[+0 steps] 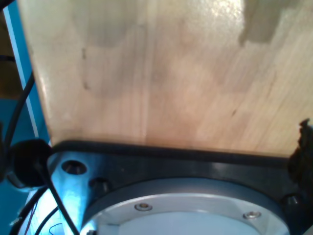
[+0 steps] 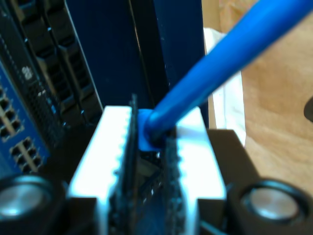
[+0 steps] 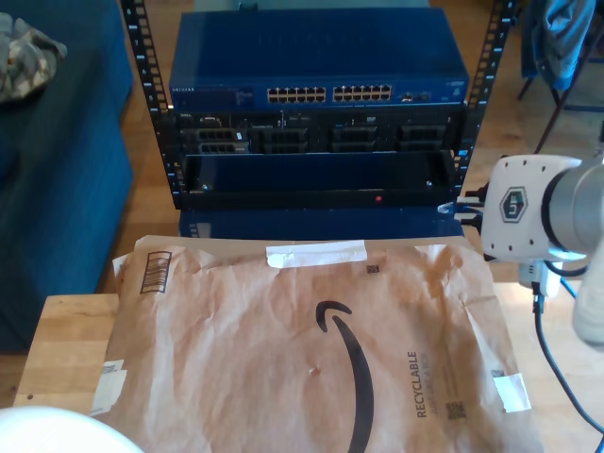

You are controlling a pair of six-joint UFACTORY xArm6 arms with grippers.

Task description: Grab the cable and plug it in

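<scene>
The bright blue cable [image 2: 215, 63] runs away from the jaws of my second gripper [image 2: 151, 122], which is shut on the cable's blue plug end [image 2: 145, 134]. Its white fingers [image 2: 110, 161] with black ribbed pads clamp the plug from both sides. Just beyond them stands the dark blue rack, with a switch's port rows [image 2: 12, 132] close by. The exterior view shows that blue switch [image 3: 321, 57] with its row of ports [image 3: 330, 94] at the top of the rack [image 3: 311, 179]. The first wrist view looks down on a wooden board [image 1: 161, 73].
A brown paper mailer [image 3: 311, 349] covers most of the wooden table [image 3: 66, 340] in front of the rack. An arm's white joint [image 3: 528, 208] stands at the exterior view's right, with a black cable [image 3: 547, 349] hanging from it. A round metal flange [image 1: 195, 210] sits below the board.
</scene>
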